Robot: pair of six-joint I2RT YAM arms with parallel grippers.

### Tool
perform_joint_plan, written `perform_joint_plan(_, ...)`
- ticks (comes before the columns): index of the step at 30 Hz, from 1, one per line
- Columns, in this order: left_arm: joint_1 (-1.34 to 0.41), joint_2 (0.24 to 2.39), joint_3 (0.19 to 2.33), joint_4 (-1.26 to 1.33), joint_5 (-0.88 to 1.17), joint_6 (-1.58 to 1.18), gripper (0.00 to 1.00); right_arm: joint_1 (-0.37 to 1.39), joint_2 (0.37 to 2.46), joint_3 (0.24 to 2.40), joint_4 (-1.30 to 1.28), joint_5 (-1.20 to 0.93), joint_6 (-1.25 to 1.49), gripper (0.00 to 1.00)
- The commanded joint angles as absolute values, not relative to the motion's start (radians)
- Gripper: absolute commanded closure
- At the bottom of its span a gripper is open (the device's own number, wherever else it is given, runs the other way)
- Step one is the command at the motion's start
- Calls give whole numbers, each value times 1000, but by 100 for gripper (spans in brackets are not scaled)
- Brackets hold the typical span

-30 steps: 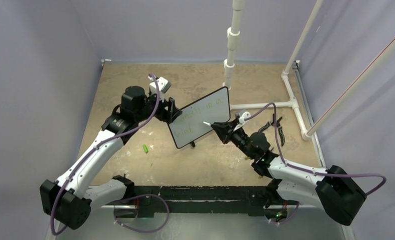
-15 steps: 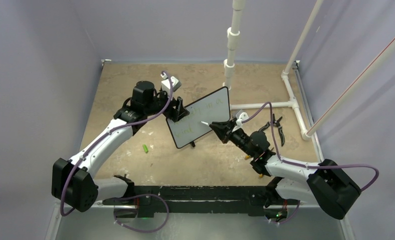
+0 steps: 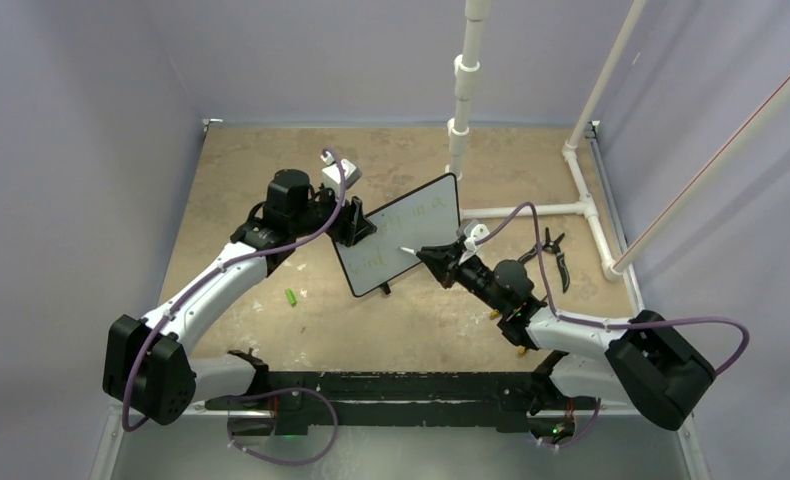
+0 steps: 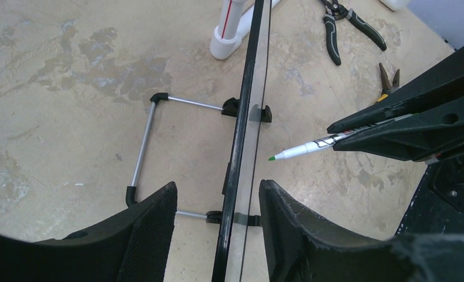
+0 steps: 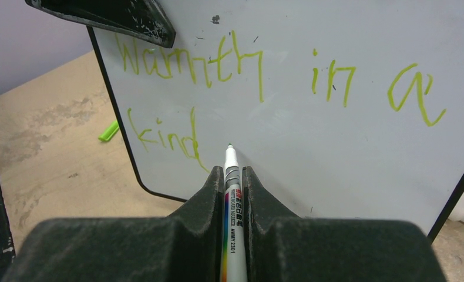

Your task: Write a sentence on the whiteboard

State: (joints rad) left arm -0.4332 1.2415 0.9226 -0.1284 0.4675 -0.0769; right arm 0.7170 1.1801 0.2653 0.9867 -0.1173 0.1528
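Note:
The whiteboard [image 3: 411,240] stands tilted on its feet in mid table; in the left wrist view I see it edge-on [image 4: 242,129]. The sentence [image 5: 259,64] reads "Warmth in a" over "kind" in green and shows faintly from above [image 3: 403,218]. My left gripper [image 3: 356,222] straddles the board's upper left edge, its jaws [image 4: 218,185] open with a gap on each side. My right gripper [image 5: 232,170] is shut on a white marker [image 5: 229,158], whose green tip [image 4: 272,157] hovers just off the surface, right of "kind". From above, that gripper [image 3: 433,255] faces the board's front.
A green marker cap [image 3: 291,297] lies on the table left of the board. Black-handled pliers [image 3: 554,255] and a smaller yellow-handled tool [image 4: 388,79] lie to the right. A white pipe frame [image 3: 531,210] with an upright post [image 3: 461,110] stands behind. A wire stand [image 4: 144,147] props the board.
My left arm shifted slightly right at the board's upper left edge and its jaws narrowed around it. The right gripper with the marker crept slightly left toward the board.

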Motion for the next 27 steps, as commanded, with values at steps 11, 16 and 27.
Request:
perform_joint_plan(11,-433,1224,915,-75,484,-98,65,713,1250,338,999,-79,126,100)
perform_joint_plan(16,-433,1227,915,-75,491,-99,69,713,1263,345,1002,-61,124,100)
perform_joint_plan(27,-433,1227,914,-75,497,-99,73,713,1281,360,979,-25,125,100)
